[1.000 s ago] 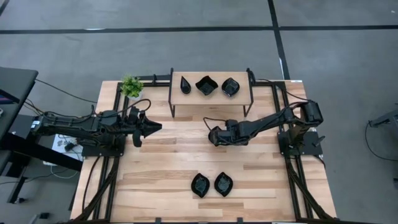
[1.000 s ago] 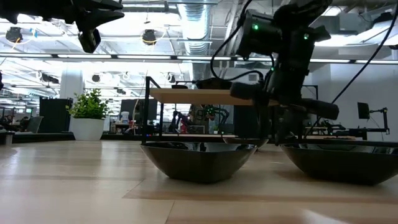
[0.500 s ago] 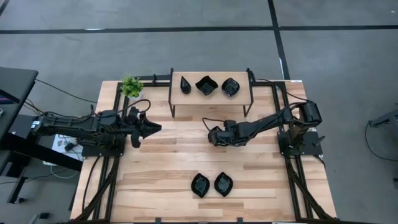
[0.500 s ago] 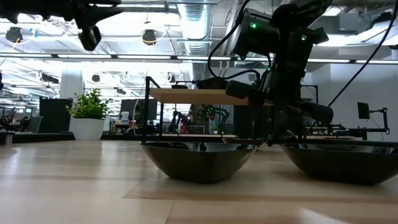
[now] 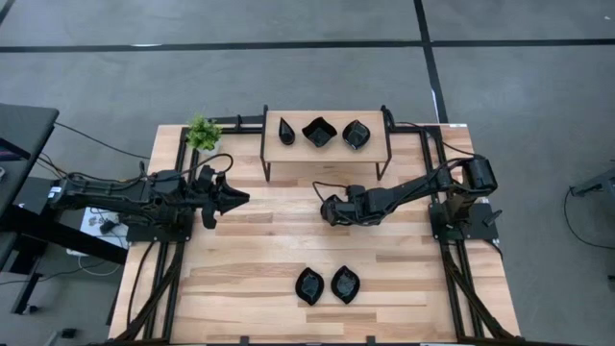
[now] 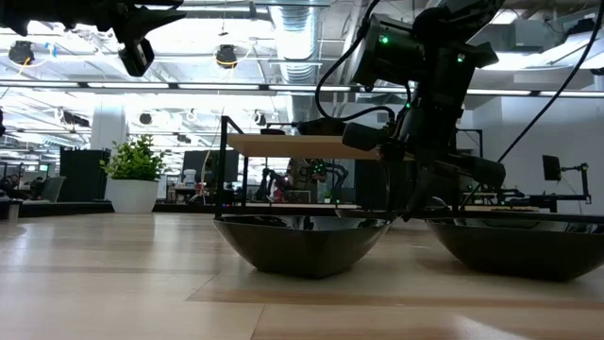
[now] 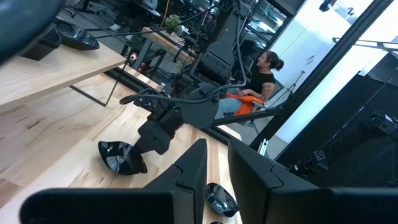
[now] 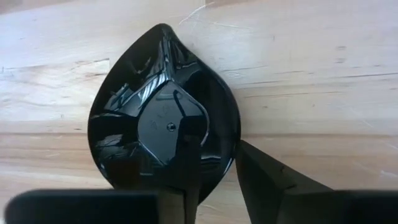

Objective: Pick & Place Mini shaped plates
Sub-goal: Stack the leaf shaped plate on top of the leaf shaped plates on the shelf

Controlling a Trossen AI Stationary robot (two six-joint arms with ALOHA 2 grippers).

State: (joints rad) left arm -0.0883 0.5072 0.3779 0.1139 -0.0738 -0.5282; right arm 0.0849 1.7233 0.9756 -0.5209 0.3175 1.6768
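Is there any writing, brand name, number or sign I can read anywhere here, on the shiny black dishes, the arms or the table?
None can be read.
Glossy black teardrop dish under the right claw: small marks on its flat bottom, too faint to read.
Two glossy black dishes at the table's near edge and three on the small wooden shelf: no marks show.
Dark robot arms and light wooden table: no readable label.

Wooden table (image 5: 250, 250): two plates (image 5: 327, 285) near front edge, plant (image 5: 203, 133), shelf (image 5: 327, 146).
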